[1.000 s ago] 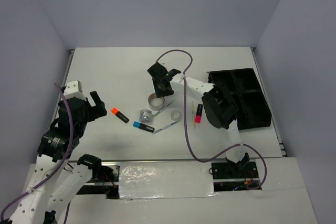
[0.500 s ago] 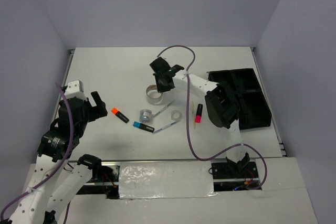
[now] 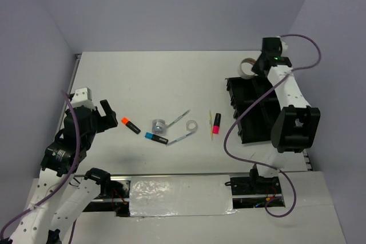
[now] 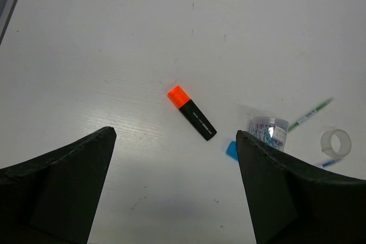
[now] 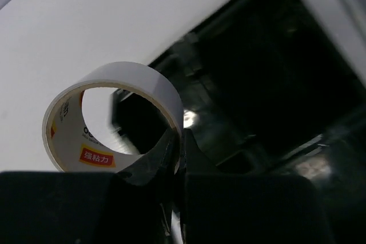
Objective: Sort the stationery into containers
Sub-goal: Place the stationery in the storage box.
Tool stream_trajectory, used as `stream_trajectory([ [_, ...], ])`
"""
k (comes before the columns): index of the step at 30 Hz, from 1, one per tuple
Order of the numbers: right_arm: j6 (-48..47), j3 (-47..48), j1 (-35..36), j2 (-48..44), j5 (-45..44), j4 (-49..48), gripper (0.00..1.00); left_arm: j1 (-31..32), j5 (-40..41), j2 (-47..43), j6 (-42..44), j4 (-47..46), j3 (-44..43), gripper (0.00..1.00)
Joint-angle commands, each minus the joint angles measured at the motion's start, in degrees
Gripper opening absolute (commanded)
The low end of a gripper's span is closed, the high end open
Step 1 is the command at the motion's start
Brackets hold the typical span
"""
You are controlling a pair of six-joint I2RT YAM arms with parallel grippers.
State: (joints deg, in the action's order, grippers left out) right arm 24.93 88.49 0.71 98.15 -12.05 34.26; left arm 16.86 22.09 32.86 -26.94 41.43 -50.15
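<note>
Upper right of the top view: we see the right arm stretched far up the frame, its wrist bent over the upper right corner of the black organiser tray. The right arm's jaws are pinched together on the wall of a white tape roll, whose hole faces the wrist camera. The roll hangs by the tray's rim; whether it touches the tray we cannot tell.

Lower left: the left arm is folded back, wrist tipped down toward the white table. The left arm's jaws stand spread wide with nothing between them. In the wrist view the orange highlighter lies on the table ahead of them.

Centre frame, the remaining stationery lies loose on the table: a blue highlighter just below a silver cylinder, two white pens, a small clear tape roll, then a yellowish stick beside a pink highlighter, all well apart from the tray.

Pale lilac walls close in the table on three sides. A purple cable loops off the right arm.
</note>
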Motion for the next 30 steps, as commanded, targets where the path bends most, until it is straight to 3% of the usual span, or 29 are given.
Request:
stream_trajectory([
  [1, 3.3, -3.7, -5.5, -3.5, -1.1, -1.9, 0.02, 0.5, -0.9, -0.2, 1.1, -3.5, -0.4, 0.99],
  [6, 4.6, -2.2, -12.6, -1.3, -5.8, -0.6, 0.02, 1.2, -1.2, -0.1, 1.3, -3.5, -0.3, 0.99],
  [10, 3.9, -3.5, -14.3, -1.2, -6.0, -2.4, 0.02, 1.3, -1.7, -0.1, 1.4, -3.7, -0.2, 0.99],
  [30, 3.2, -3.3, -16.1, 4.5, -6.8, -2.0, 0.12, 3.4, -3.8, 0.0, 2.2, -4.4, 0.0, 0.99],
])
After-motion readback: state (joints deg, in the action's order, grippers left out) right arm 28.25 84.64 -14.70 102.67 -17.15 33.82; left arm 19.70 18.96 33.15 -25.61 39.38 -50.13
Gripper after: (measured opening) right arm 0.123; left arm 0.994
